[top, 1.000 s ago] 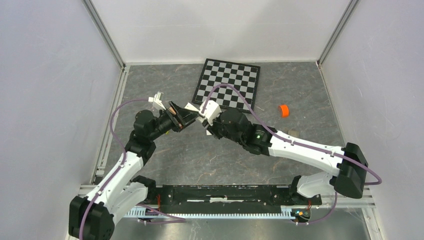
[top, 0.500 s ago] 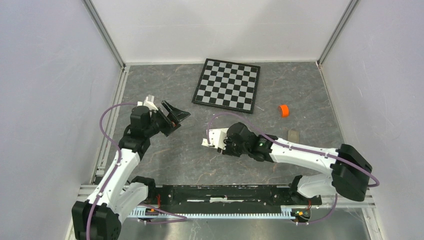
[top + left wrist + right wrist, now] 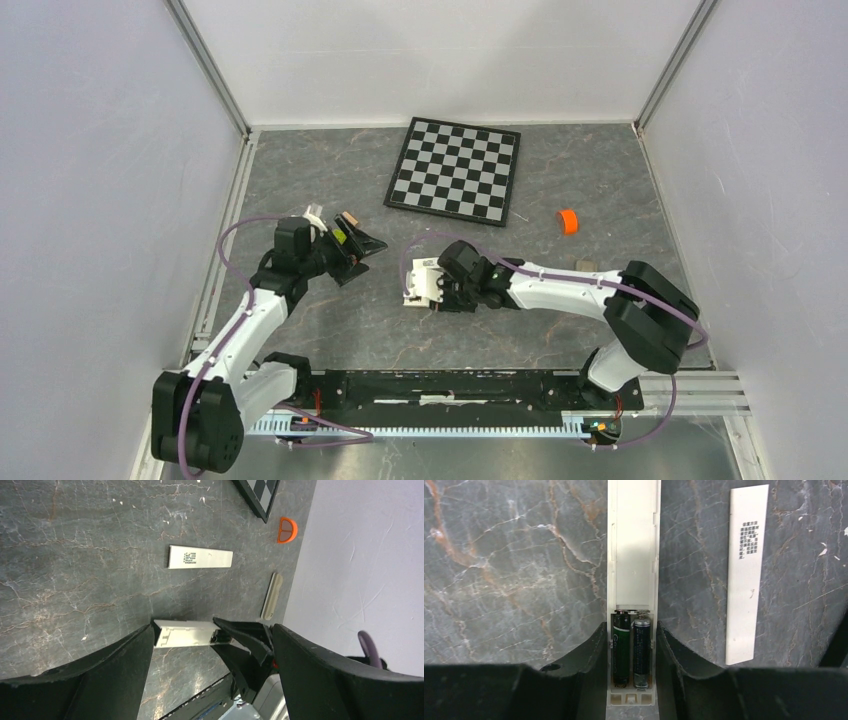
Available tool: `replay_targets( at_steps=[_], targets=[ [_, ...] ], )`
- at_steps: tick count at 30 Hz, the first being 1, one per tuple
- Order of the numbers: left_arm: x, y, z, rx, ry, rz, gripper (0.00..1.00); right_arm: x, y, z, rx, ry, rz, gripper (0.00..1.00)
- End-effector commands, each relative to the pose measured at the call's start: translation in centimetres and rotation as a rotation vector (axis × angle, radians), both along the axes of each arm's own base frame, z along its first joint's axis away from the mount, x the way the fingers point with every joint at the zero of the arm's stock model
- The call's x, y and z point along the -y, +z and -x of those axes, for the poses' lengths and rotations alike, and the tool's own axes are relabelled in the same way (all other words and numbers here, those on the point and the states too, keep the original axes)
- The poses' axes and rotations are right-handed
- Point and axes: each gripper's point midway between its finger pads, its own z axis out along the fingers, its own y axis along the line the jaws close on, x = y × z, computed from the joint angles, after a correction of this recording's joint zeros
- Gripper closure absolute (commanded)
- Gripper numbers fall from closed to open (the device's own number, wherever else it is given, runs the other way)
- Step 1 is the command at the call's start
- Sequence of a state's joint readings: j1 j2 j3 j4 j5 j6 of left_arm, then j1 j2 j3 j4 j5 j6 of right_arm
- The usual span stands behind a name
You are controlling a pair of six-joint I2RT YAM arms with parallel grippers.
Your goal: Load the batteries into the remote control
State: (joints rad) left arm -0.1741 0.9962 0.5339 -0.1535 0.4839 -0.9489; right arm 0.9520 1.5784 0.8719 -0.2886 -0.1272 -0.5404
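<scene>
Two batteries (image 3: 631, 650) lie side by side in the remote control (image 3: 632, 555) recess. The right pincer (image 3: 430, 290) pinches the remote control's sides. The left pincer (image 3: 350, 245), left of it, stands spread and empty. The white strip (image 3: 748, 575) just beside it, likely the cover, seems all that is left to fit.

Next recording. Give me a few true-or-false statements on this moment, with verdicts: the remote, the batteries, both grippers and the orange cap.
1. Two batteries lie side by side in the open recess of the remote. True.
2. The right gripper is shut on the remote. True.
3. The left gripper holds a battery. False: it is open and empty.
4. The orange cap sits on the checkerboard. False: it lies on the table, apart from the board.
</scene>
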Motion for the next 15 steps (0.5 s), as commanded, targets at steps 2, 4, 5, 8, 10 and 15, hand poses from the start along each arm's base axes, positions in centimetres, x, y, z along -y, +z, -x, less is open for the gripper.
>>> replay_targets(
  at_steps=[2,4,5,8,10,15],
  targets=[
    [0.8,0.2,-0.3,0.042,-0.067,0.027,0.08,-0.7,0.5,-1.4,-0.007,0.045,-0.009,0.92],
    [1.0,-0.2,-0.3,0.027,-0.076,0.034,0.08,-0.4,0.3,-1.9,-0.037,0.016,0.028,0.86],
    [1.1,-0.4,-0.4,0.023,-0.078,0.039,0.08,-0.2,0.0,-1.8,-0.058,0.015,0.043,0.84],
    [1.4,-0.7,-0.8,0.011,-0.081,0.056,0.09,-0.2,0.0,-1.9,-0.071,0.011,0.048,0.73],
    [1.5,-1.0,-1.0,0.001,-0.085,0.062,0.09,-0.1,0.1,-1.8,-0.069,0.013,0.044,0.68],
    [2.0,-1.2,-1.7,-0.003,-0.095,0.068,0.09,0.4,0.3,-2.0,-0.062,0.015,0.053,0.59]
  ],
)
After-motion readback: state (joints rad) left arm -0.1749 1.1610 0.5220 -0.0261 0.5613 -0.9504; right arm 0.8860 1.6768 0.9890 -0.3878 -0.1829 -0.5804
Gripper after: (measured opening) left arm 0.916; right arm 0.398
